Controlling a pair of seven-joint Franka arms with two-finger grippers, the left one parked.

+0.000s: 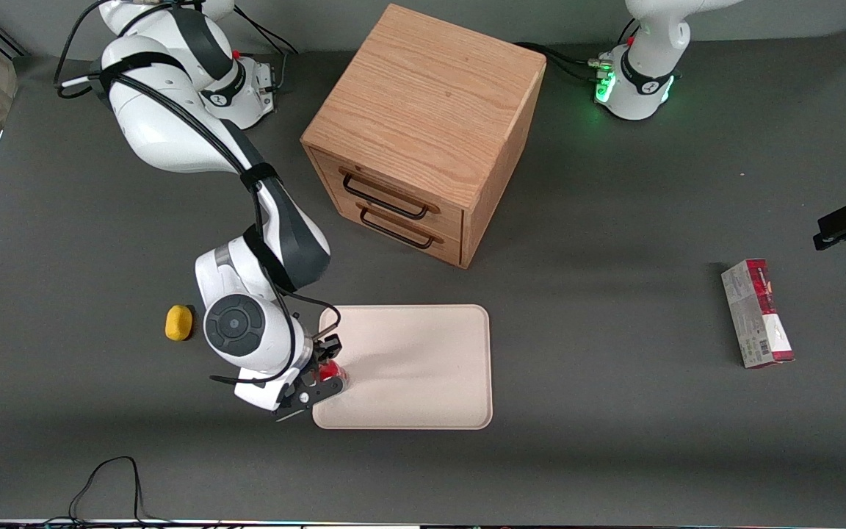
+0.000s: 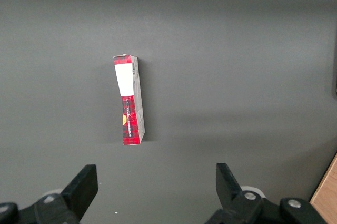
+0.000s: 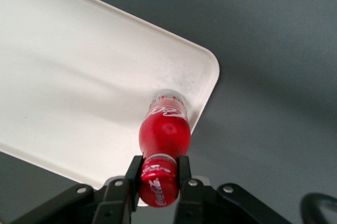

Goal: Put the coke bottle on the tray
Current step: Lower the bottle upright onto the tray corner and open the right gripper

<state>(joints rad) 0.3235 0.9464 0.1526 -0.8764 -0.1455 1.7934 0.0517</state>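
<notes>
Gripper (image 3: 158, 174) is clamped on the red cap of the bottle (image 3: 163, 132), one finger (image 3: 132, 174) on each side of the cap. It hangs over the tray (image 1: 423, 353), at the tray's corner nearest the front camera on the working arm's end. The bottle stands with its clear base over that corner, just inside the rim; whether the base touches the tray cannot be told. A wooden cabinet (image 1: 423, 125) sits farther from the front camera than the tray. A yellow object (image 1: 179, 322) lies beside the tray toward the working arm's end, and a carton (image 1: 757, 313) lies well away from the tray toward the parked arm's end.
</notes>
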